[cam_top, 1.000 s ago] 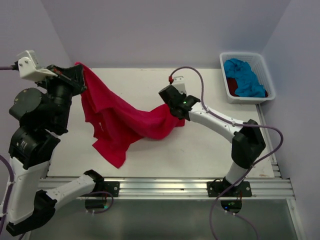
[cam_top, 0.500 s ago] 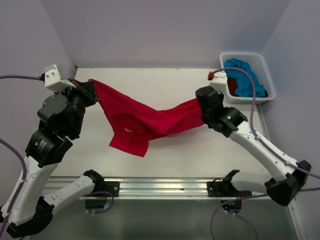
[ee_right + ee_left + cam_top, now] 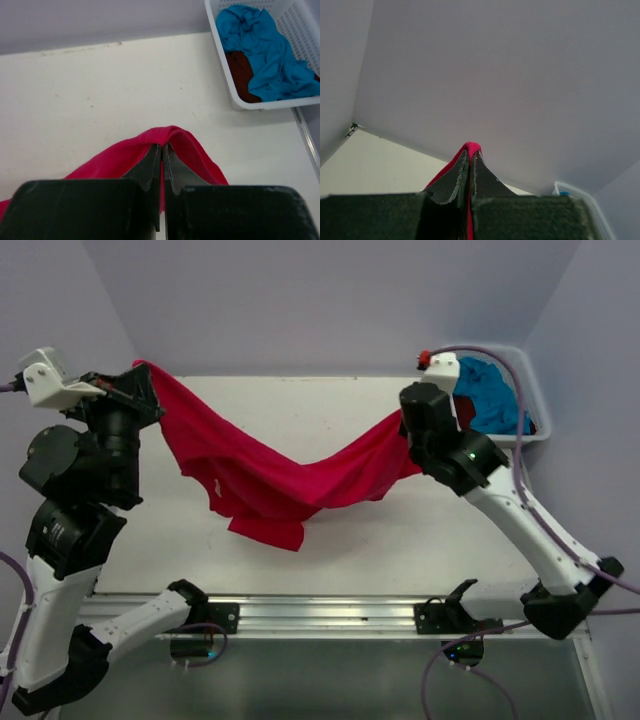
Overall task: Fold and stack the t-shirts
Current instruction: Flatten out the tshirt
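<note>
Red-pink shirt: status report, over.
Left end effector, right end effector: both shut on red-pink shirt. Shirt slung between them, unfolded. Turquoise shirt, dark red shirt in basket, far right.

I find the slung t-shirt (image 3: 270,475) strung from the left gripper (image 3: 471,156), over the table's (image 3: 330,400) far-left corner, to the right gripper (image 3: 162,149), right of centre. The basket (image 3: 260,104) sits at the far right; inside, the upper t-shirt (image 3: 265,50) apparently overlies the lower t-shirt (image 3: 242,72).
</note>
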